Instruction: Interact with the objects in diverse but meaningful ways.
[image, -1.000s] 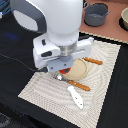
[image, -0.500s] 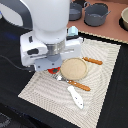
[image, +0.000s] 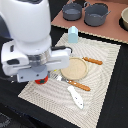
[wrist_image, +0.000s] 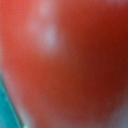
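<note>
Red pepper-like vegetable (wrist_image: 70, 60) fills almost my entire wrist view as a glossy red surface with a pale highlight, which places it directly under the wrist camera and very close to the claw. A thin strip of teal shows along one edge of that view; I cannot tell what it belongs to. In the exterior view only a small red patch (image: 41, 79) is visible beneath the white body of the arm (image: 30, 45), held in the claw above the striped cloth mat (image: 105, 75) near the mat's edge toward the exterior view's left. The claw is around the vegetable, grasping it.

On the mat, just toward the exterior view's right of the arm, sits the tan round plate (image: 74, 68). A wooden-handled utensil (image: 93, 61) lies beyond the plate, another (image: 75, 84) lies just in front of it, and a white elongated piece (image: 76, 97) lies nearer the camera. A small pale blue carton (image: 73, 34) stands upright at the mat's far edge. Two grey pots (image: 85, 12) rest on a brown board at the back of the dark surface (image: 112, 112)
</note>
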